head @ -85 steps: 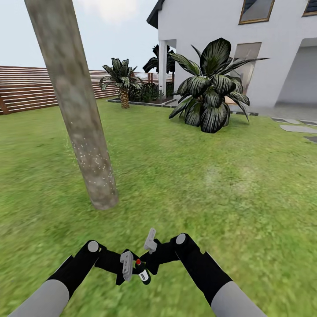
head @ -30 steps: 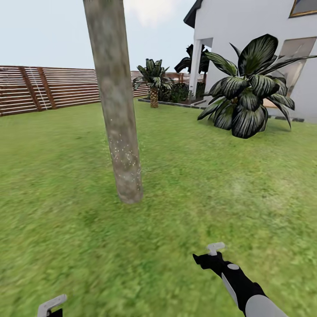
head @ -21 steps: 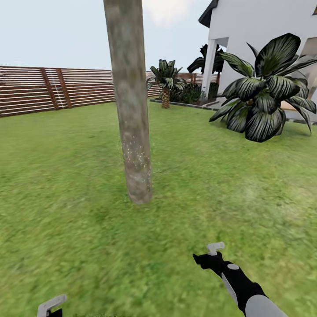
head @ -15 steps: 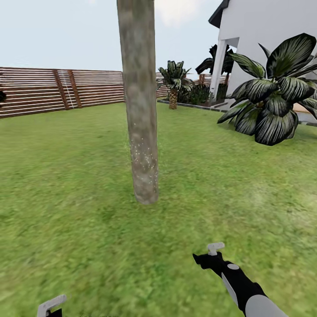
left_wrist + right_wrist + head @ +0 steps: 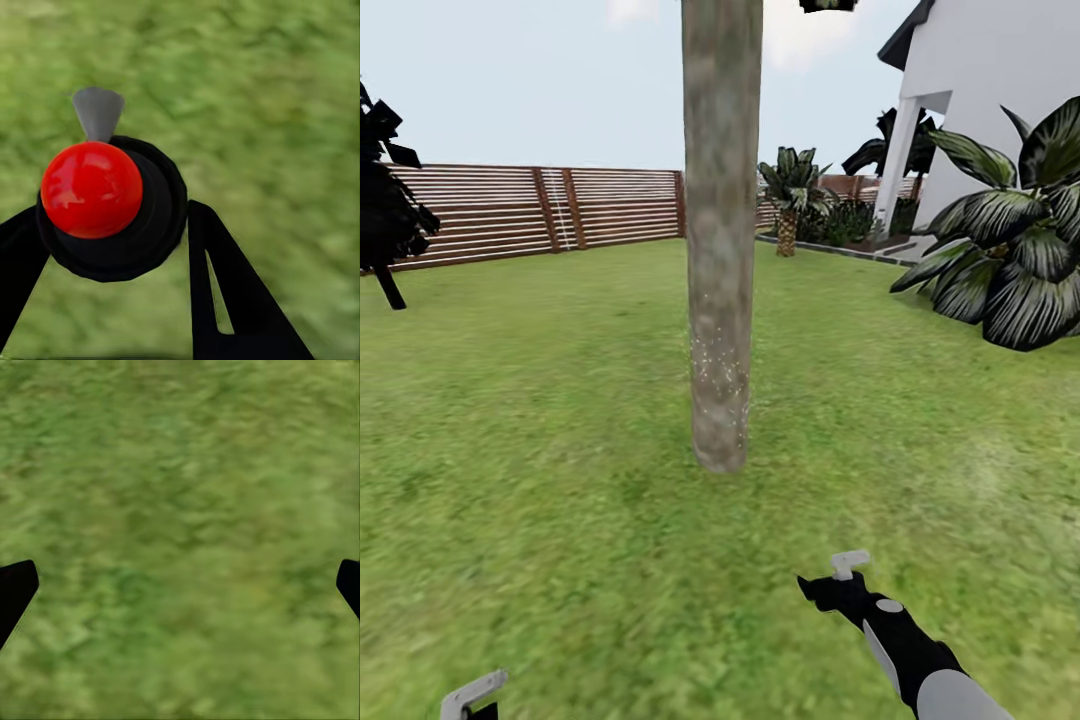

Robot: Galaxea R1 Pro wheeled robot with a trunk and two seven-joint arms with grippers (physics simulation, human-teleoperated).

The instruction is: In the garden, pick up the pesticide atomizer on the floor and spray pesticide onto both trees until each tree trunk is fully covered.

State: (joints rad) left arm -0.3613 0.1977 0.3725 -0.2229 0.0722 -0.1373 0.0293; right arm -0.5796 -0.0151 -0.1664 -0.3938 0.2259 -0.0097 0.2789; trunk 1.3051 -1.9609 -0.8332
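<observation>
The pickup looks done: in the left wrist view the left gripper point(image 5: 112, 247) has its dark fingers clamped on either side of the pesticide atomizer point(image 5: 112, 210), seen end-on as a round black body with a red cap and a grey tab poking out beyond it. In the head view the tree trunk point(image 5: 720, 260) stands at the centre of the frame, rising from the grass lawn point(image 5: 560, 520), with tiny white specks scattered over its lower part only — so I judge its cover partial at best. A dark tree point(image 5: 385, 215) shows at the left edge before the brown fence point(image 5: 540, 210); spraying there seems yet to come. The right gripper point(image 5: 180, 585) hangs over bare grass, fingers wide apart and holding nothing.
</observation>
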